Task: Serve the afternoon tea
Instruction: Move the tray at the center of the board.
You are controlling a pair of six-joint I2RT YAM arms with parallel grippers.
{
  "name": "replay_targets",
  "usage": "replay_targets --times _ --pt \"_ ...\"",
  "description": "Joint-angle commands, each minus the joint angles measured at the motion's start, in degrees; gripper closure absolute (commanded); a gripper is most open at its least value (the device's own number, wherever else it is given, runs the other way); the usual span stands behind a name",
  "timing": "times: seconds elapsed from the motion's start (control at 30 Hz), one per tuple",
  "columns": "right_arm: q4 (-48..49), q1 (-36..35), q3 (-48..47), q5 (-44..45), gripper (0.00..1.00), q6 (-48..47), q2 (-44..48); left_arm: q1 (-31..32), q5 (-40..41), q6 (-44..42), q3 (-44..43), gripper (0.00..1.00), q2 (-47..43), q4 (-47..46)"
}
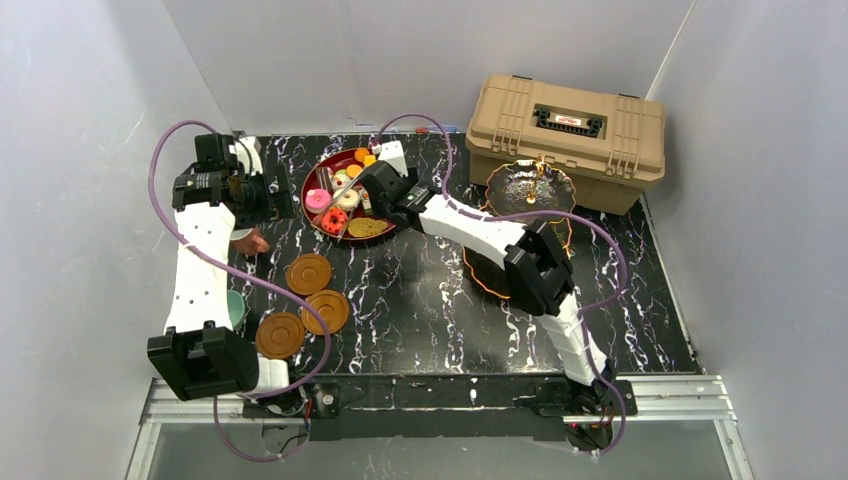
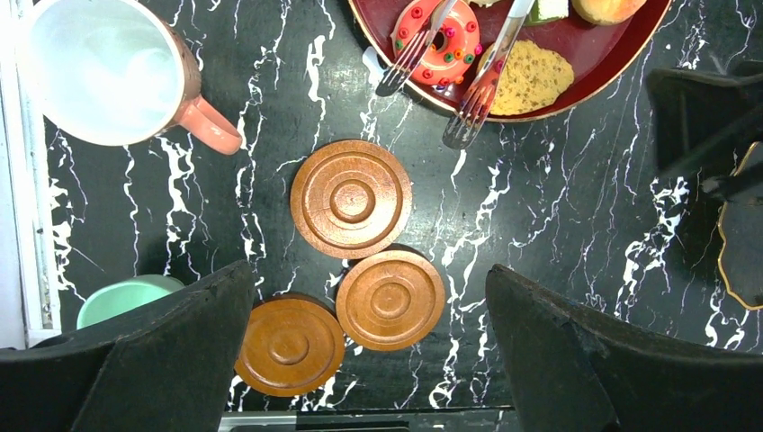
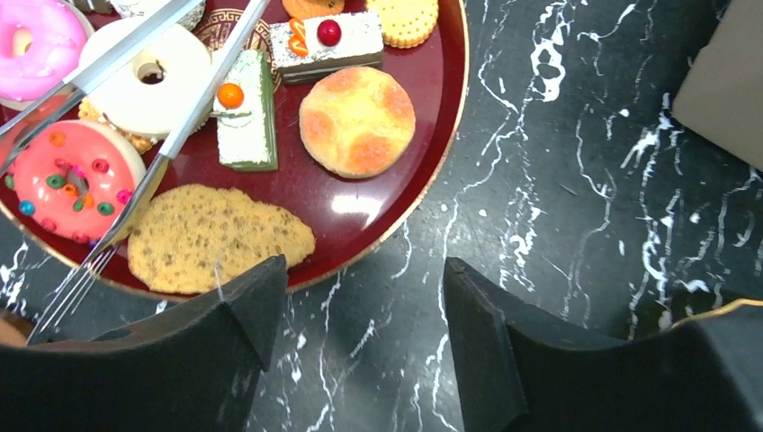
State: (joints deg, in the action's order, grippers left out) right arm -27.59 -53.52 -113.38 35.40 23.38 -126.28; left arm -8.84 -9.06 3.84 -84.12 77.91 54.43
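Just beyond the right gripper's (image 3: pixel 360 292) parted, empty jaws lies the brown cookie (image 3: pixel 216 236).

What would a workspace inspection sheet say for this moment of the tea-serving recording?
Surface: black marbled table, no spills seen.
Job's things: pastries on the red tray; three saucers grouped near the left arm; pinkish cup and teal cup at the left edge; tiered stand in front of the case, top tier bare.
Clutter: tan case at the back right; tongs lying across the pastries.
Claws: left claw open above the saucers; right claw open, empty, at the tray's near edge.
Cables: purple cables loop off both arms.
Surroundings: grey walls on three sides.
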Motion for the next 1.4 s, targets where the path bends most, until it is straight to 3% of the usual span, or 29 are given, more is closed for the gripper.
replay_targets --times 0.0,0.6,0.87,1.17,1.37 --pt "5.93 -0.01 1.30 2.68 0.30 4.13 -2.69 -0.42 -0.95 -1.38 -0.30 0.01 -1.99 1.98" --pt "10.63 2.40 4.12 3.97 0.46 10.63 -9.19 -0.44 -2.44 -3.58 0.57 0.01 -4.04 3.45" --pt "11.28 1.74 10.08 2.56 0.74 14.57 -6.93 -0.45 -3.39 -3.57 1.15 0.01 -4.08 3.37" --pt "11.99 -0.54 19.71 4.20 0.83 19.14 -1.76 -0.47 -3.99 -5.87 2.37 0.01 -5.66 3.47" --pt "5.14 -3.55 23.51 9.94 0.91 23.73 2.55 -0.47 -3.95 -6.73 3.66 0.01 -6.54 3.58"
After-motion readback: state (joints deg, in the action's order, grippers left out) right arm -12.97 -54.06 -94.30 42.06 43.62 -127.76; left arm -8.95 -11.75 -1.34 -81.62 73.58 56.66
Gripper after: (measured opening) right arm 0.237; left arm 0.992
